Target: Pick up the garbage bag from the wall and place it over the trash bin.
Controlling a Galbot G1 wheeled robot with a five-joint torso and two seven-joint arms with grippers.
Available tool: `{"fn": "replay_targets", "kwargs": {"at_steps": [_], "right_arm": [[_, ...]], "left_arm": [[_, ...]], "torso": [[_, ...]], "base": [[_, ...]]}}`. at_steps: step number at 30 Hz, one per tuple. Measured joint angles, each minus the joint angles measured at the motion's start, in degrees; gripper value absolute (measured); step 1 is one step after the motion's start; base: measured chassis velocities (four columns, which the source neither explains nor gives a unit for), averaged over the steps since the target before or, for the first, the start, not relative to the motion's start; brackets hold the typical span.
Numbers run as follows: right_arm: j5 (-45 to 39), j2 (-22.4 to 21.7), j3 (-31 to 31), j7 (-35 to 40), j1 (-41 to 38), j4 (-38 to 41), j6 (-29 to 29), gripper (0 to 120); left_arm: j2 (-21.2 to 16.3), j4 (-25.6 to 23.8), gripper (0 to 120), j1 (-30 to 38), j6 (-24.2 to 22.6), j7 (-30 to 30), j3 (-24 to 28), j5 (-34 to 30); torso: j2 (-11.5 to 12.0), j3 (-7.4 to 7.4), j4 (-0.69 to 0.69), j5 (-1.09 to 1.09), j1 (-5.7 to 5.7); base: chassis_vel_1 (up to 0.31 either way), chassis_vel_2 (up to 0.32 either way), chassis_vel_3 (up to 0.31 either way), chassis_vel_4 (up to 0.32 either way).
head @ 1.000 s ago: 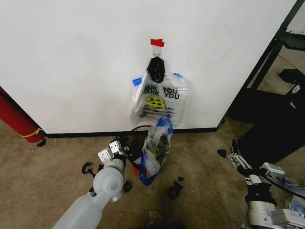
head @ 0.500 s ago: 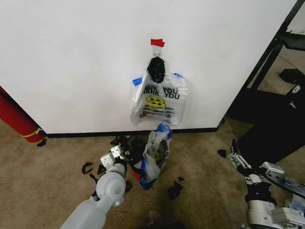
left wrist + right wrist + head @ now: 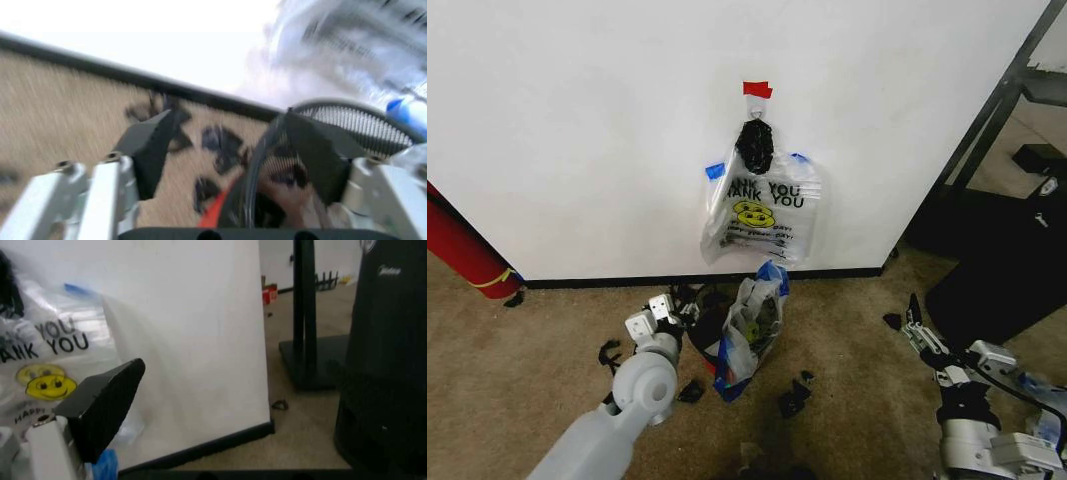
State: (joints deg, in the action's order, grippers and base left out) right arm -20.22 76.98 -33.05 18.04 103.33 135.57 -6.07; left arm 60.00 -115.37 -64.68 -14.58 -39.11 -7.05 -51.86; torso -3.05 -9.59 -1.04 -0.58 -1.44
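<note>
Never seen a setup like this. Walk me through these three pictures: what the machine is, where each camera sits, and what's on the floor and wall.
This is a wheeled robot with two arms, each ending in a grasping tool. The wide picture comes from its head, looking down at carpet and a white wall. The other two come from cameras on its wrists. A bundle of bags hangs from red tape on the wall. Below it, a clear garbage bag is draped on the black mesh trash bin. The left tool is beside the bin; its wrist picture shows its fingers open, the bin's rim between them. The right tool waits low to the right, away from the bag, holding nothing. Black scraps litter the carpet.
</note>
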Motion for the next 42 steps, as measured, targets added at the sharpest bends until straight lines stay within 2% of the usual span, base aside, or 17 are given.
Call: {"fn": "replay_targets", "kwargs": {"at_steps": [2,3,8,11,14,18,19,21,25,26,32,42], "right_arm": [[-0.73,-1.54,0.36,0.41,-1.35,-0.33,2.29,100],[-0.73,-1.54,0.36,0.41,-1.35,-0.33,2.29,100],[-6.48,-7.73,1.75,1.15,-8.00,-2.76,10.95,100],[-8.10,-9.57,1.82,0.99,-9.60,-3.72,12.34,100],[-13.40,-11.86,2.77,1.97,-12.06,-3.84,17.27,100],[-19.02,-14.90,9.53,5.00,-19.06,-4.48,24.00,100],[-19.02,-14.90,9.53,5.00,-19.06,-4.48,24.00,100],[-20.65,-15.33,14.95,5.92,-23.12,-6.03,26.84,100],[-20.27,-13.87,23.90,8.30,-30.60,-11.73,29.65,100],[-20.27,-13.87,23.90,8.30,-30.60,-11.73,29.65,100],[-16.57,-8.36,32.81,14.94,-37.95,-17.74,33.94,100],[-18.42,-1.50,36.98,27.97,-40.82,-22.00,38.28,98]], "left_arm": [[-0.63,-1.90,80,-2.00,1.19,2.46,-1.41,4.74],[-0.63,-1.90,80,-2.00,1.19,2.46,-1.41,4.74],[-0.79,-5.45,98,-7.78,6.58,9.91,-5.26,16.30],[-0.80,-5.74,100,-8.56,9.28,12.88,-5.34,16.84],[-0.85,-5.53,100,-9.53,12.81,15.91,-5.91,16.62],[0.92,-8.98,100,-14.97,14.35,17.04,-10.19,18.36],[0.92,-8.98,100,-14.97,14.35,17.04,-10.19,18.36],[1.88,-11.25,100,-17.86,14.78,17.43,-11.70,20.43],[2.18,-14.30,100,-21.85,15.87,18.48,-14.38,24.00],[2.18,-14.30,100,-21.85,15.87,18.48,-14.38,24.00],[2.37,-16.87,100,-25.38,16.84,19.21,-18.05,24.75],[3.18,-16.74,100,-26.76,16.87,19.17,-18.33,24.81]], "torso": [[0.00,0.00,0.00,0.00,0.00],[0.00,0.00,0.00,0.00,0.00],[0.00,0.00,0.06,0.03,0.00],[0.00,0.00,0.02,0.00,-0.01],[0.00,0.00,-0.07,0.00,0.00],[0.00,0.00,0.05,0.01,0.00],[0.00,0.00,0.05,0.01,0.00],[0.00,0.00,0.04,-0.01,0.00],[0.00,0.00,0.00,0.00,0.00],[0.00,0.00,0.00,0.00,0.00],[0.00,0.00,0.00,0.01,0.00],[0.00,0.00,0.00,0.00,0.00]], "base": [[0.000,0.000,0.000,0.000],[0.000,0.000,0.000,0.000],[0.000,0.000,0.000,0.000],[0.000,0.000,0.000,0.000],[0.000,0.000,0.000,0.000],[0.000,0.000,0.000,0.000],[0.000,0.000,0.000,0.000],[0.000,0.000,0.000,0.000],[0.000,0.000,0.000,0.000],[0.000,0.000,0.000,0.000],[0.000,0.000,0.000,0.000],[0.000,0.000,0.000,0.000]]}}
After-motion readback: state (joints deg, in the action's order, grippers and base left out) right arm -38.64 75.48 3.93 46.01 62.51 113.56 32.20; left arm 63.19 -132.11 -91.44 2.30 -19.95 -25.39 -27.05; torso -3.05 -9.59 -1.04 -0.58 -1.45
